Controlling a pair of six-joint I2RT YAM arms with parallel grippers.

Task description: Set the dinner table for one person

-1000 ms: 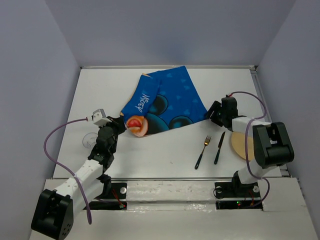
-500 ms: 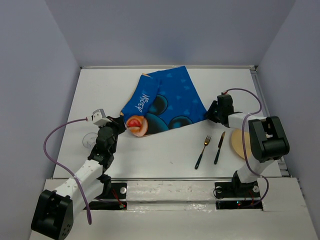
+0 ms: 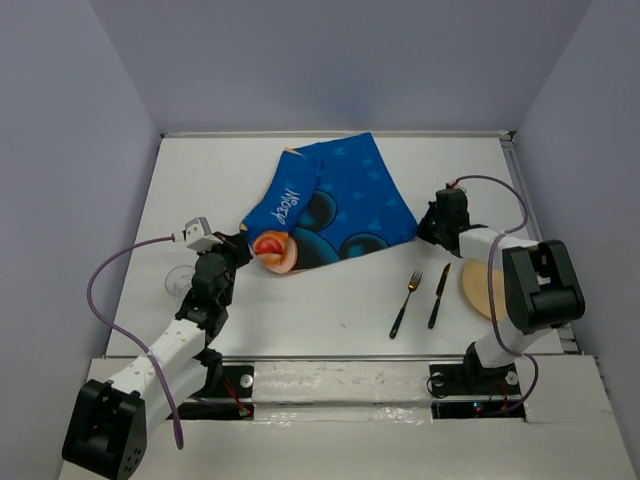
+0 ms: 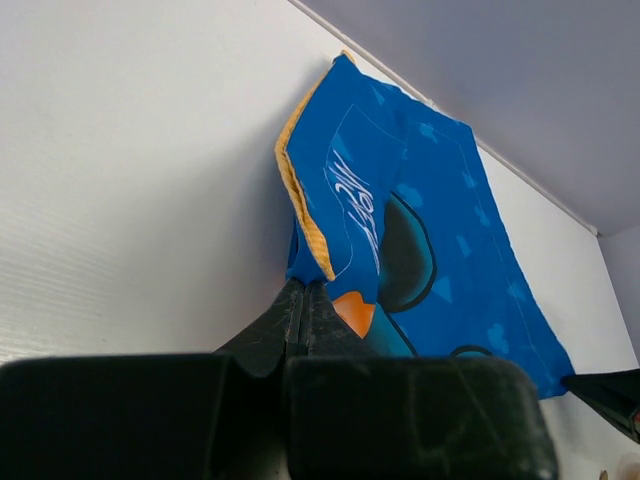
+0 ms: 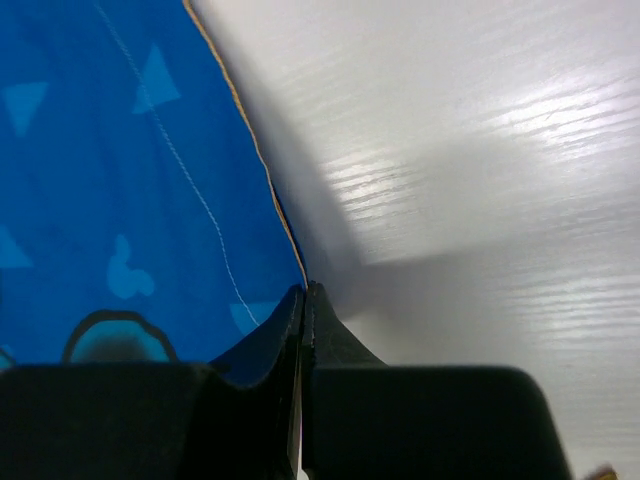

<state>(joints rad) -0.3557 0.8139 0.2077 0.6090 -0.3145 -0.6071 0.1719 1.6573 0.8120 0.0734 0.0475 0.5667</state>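
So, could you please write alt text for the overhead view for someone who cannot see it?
On a white table, the left gripper and right gripper pinch opposite ends of a partly folded blue cartoon cloth. A fork, knife and plate lie near the right arm.

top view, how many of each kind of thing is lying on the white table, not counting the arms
blue cartoon-print mat: 1
fork: 1
knife: 1
tan plate: 1
clear glass: 1
total: 5

right gripper (image 3: pixel 425 231) slightly farther back, mat (image 3: pixel 350 200) perhaps tugged
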